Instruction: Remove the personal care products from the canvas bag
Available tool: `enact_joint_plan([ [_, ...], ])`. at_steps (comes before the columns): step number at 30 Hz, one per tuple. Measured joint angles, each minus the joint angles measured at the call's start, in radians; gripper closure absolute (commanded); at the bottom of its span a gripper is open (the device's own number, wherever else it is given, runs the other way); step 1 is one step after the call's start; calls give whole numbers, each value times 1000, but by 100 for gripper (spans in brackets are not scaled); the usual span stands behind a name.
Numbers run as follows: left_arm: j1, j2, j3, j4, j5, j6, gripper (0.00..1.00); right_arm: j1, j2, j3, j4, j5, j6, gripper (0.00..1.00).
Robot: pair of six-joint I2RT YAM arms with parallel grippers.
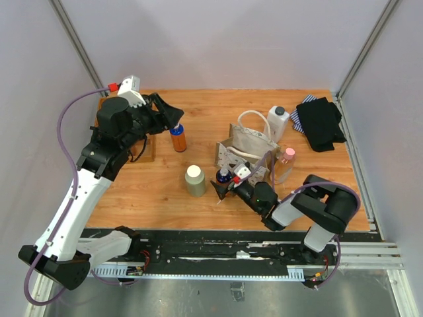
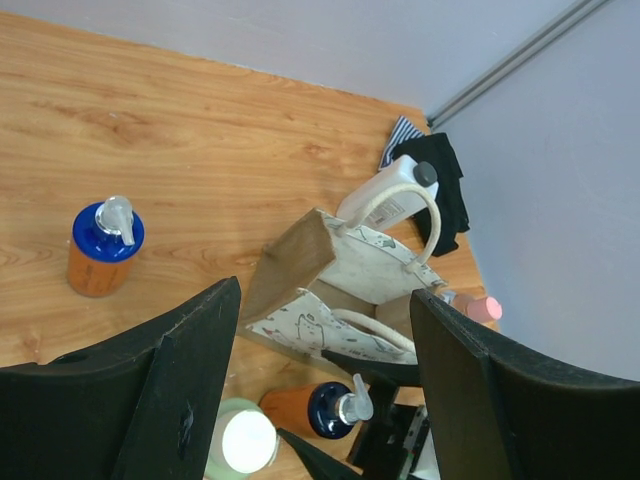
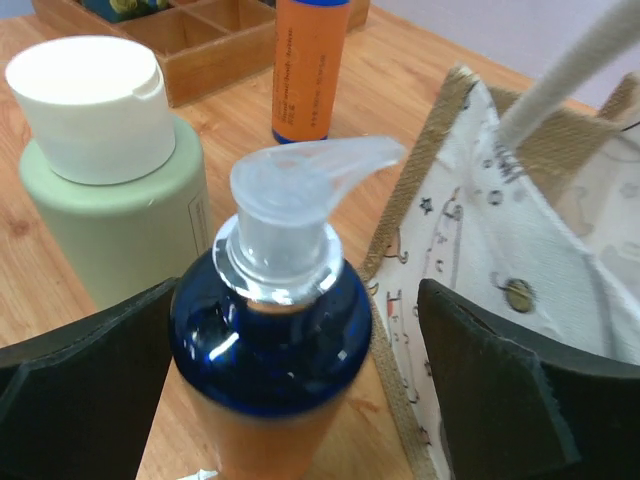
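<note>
The canvas bag (image 1: 248, 148) stands mid-table with its rope handles up. Between the wide-apart fingers of my right gripper (image 1: 223, 185), just left of the bag, an orange bottle with a blue cap and a clear pump (image 3: 270, 340) stands on the wood; a gap shows on its right side. An olive-beige bottle with a cream cap (image 1: 195, 180) stands beside it. Another orange bottle (image 1: 177, 137) is further left, below my open, empty left gripper (image 1: 177, 115). A white bottle (image 1: 278, 122) and a pink-capped clear bottle (image 1: 286, 162) stand against the bag's far and right sides.
A wooden compartment tray (image 3: 200, 50) lies at the left, mostly under my left arm in the top view. A black garment with striped cloth (image 1: 320, 122) lies at the back right by the wall rail.
</note>
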Motion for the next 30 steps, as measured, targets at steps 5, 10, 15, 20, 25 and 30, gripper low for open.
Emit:
enact_joint_plan([
  [5,0,0,-2,-1,-4,9,28,18,-211,-86,-21,34,-32,2],
  [10,0,-6,-27,-4,-59,51,26,106,-638,46,-510,46,-50,2],
  [15,0,-19,-88,-13,-119,82,26,114,-767,486,-1156,72,45,2],
  [20,0,4,-90,-28,-144,99,26,114,-756,787,-1599,247,111,2],
  [25,0,44,-79,-33,-146,107,13,56,-647,1050,-1859,436,98,2],
  [30,0,40,-75,-35,-152,122,9,-261,-520,1198,-2003,394,132,2],
])
